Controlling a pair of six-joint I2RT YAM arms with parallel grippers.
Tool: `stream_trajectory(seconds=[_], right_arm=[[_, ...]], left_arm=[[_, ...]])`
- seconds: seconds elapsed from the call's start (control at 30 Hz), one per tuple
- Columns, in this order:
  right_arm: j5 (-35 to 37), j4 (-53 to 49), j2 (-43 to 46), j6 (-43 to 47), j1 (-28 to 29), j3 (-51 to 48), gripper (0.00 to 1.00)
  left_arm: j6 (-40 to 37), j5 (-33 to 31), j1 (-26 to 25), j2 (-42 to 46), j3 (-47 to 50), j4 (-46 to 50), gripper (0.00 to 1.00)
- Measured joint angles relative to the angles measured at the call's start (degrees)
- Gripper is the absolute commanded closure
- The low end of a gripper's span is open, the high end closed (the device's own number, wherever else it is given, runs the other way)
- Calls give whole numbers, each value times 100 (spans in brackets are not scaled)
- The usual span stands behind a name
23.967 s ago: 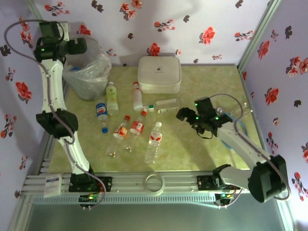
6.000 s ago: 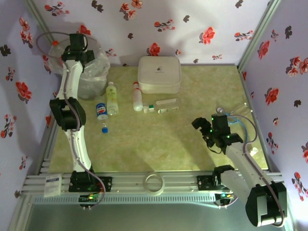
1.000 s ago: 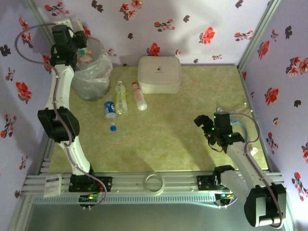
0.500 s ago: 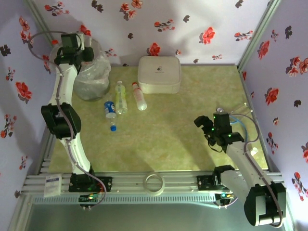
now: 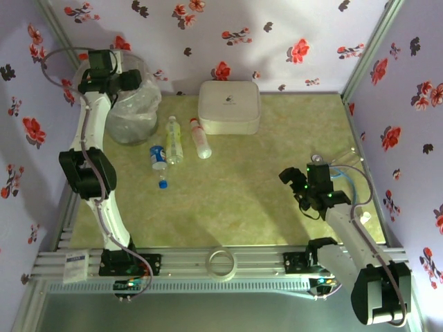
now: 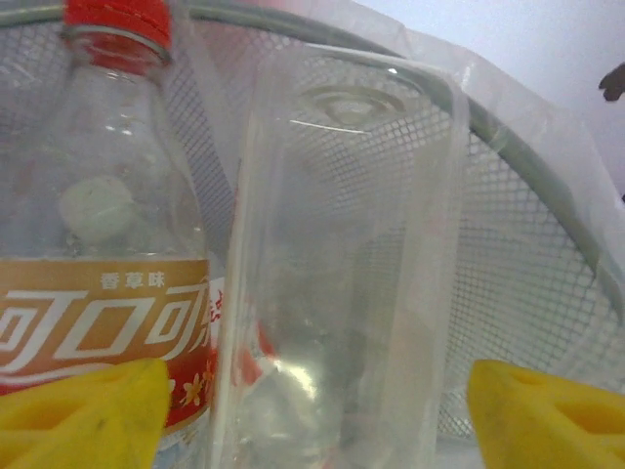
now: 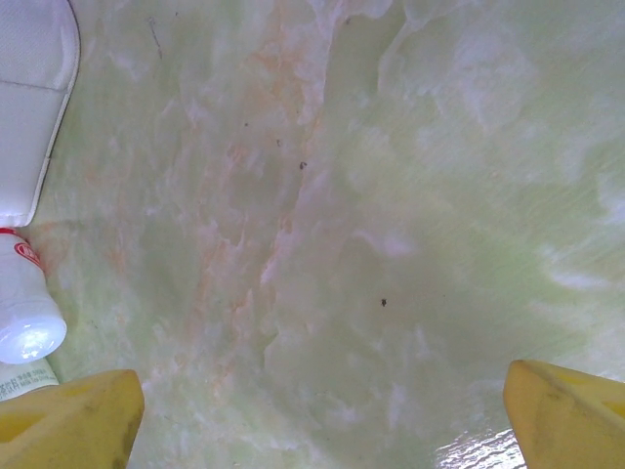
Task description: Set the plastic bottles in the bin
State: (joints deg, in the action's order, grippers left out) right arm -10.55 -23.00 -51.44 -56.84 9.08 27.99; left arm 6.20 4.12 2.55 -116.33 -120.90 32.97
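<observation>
My left gripper [image 5: 130, 80] hangs over the bin [image 5: 129, 123] at the back left, its jaws open. Between its yellow fingertips [image 6: 83, 410], clear of both, a clear square-sided bottle [image 6: 342, 244] stands inside the bin's mesh wall [image 6: 532, 264], beside a red-capped cola bottle [image 6: 98, 234]. On the table lie a pale green bottle [image 5: 173, 140], a red-capped bottle [image 5: 201, 142] and a blue-labelled bottle [image 5: 158, 157]. My right gripper [image 5: 289, 178] hovers open over bare table at the right; the red-capped bottle [image 7: 24, 318] shows at the left edge of its wrist view.
A white rounded-square box [image 5: 229, 107] sits at the back centre, its corner [image 7: 34, 98] in the right wrist view. A blue cap [image 5: 161, 184] is on the blue-labelled bottle. Flowered walls close in the table on three sides.
My left gripper swung right from the bin's far-left rim to above the bin and opened, letting go of the clear bottle. The right arm has moved right and down.
</observation>
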Motion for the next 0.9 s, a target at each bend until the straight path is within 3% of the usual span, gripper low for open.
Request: stream_trajectory(seconds=[0.2, 0.47, 0.7, 0.9], right_arm=[[0, 28, -74, -17, 0, 0, 4], [-2, 87, -273, -15, 2, 2, 4], [-37, 229, -398, -17, 2, 2, 4], [-42, 208, -369, -15, 2, 2, 4]], left_arm=[[-68, -2, -9, 24, -614, 354, 1], [-216, -271, -323, 835, -297, 387, 0], [-516, -981, -1506, 2022, 275, 219, 2], [-295, -1322, -2420, 2599, 1469, -358, 5]])
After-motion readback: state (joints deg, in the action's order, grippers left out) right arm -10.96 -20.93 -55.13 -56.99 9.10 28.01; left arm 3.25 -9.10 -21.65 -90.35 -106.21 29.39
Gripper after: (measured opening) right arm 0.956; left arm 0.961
